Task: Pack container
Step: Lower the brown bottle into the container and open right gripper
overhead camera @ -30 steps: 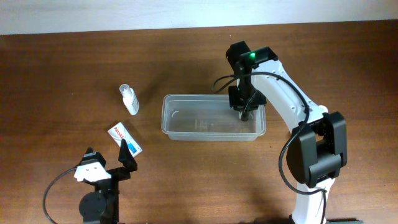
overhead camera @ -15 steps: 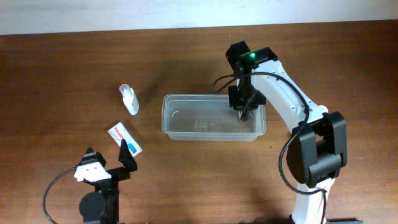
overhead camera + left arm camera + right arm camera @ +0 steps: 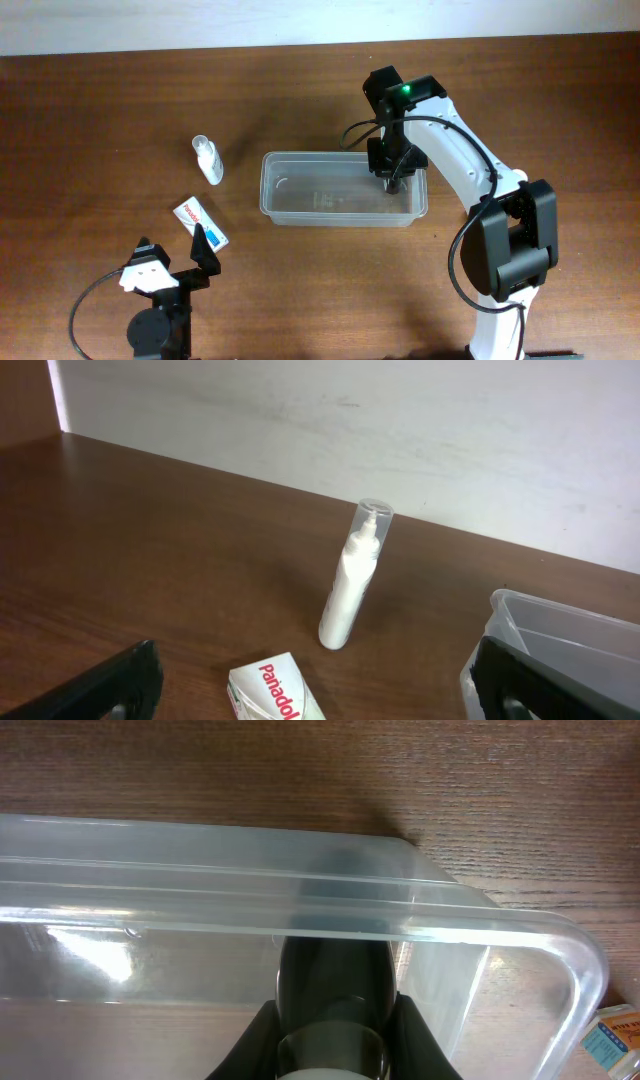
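The clear plastic container (image 3: 340, 218) lies in the middle of the table; it also shows in the right wrist view (image 3: 300, 885) and at the right edge of the left wrist view (image 3: 560, 625). My right gripper (image 3: 392, 180) reaches down into its right end, shut on a small bottle with a dark cap (image 3: 335, 980). My left gripper (image 3: 172, 250) is open and empty, low at the front left, just in front of a white Panadol box (image 3: 200, 222), which also shows in the left wrist view (image 3: 275, 690). A white spray bottle (image 3: 208, 160) lies left of the container.
The spray bottle (image 3: 352, 585) lies beyond the Panadol box in the left wrist view. A corner of a small box with blue and orange print (image 3: 615, 1035) shows outside the container in the right wrist view. The pale back wall (image 3: 200, 25) borders the table's far edge.
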Controlling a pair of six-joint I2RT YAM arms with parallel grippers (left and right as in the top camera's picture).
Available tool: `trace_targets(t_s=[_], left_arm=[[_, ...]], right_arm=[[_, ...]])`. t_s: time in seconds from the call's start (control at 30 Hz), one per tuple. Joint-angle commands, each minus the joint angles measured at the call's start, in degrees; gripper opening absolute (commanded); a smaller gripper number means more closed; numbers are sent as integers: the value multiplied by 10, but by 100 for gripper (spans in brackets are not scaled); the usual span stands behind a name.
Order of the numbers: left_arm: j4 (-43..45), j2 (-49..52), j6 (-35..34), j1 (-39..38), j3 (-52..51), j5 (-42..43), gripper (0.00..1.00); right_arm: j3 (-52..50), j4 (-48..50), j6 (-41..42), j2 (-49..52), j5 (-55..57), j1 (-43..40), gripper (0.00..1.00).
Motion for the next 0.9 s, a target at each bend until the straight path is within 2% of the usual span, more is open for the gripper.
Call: trace_targets(t_s=[0.0, 0.63, 0.77, 0.87], left_arm=[[0, 0, 11, 0, -3, 4, 100], [0, 0, 11, 0, -3, 4, 99], [0, 0, 11, 0, -3, 4, 99], [0, 0, 11, 0, -3, 4, 100]], right_arm=[[-1, 1, 5, -11, 11, 3, 18], [-1, -19, -1, -11, -2, 3, 18], [-1, -16, -1, -11, -4, 3, 27], [-1, -17, -1, -11, -4, 3, 29]])
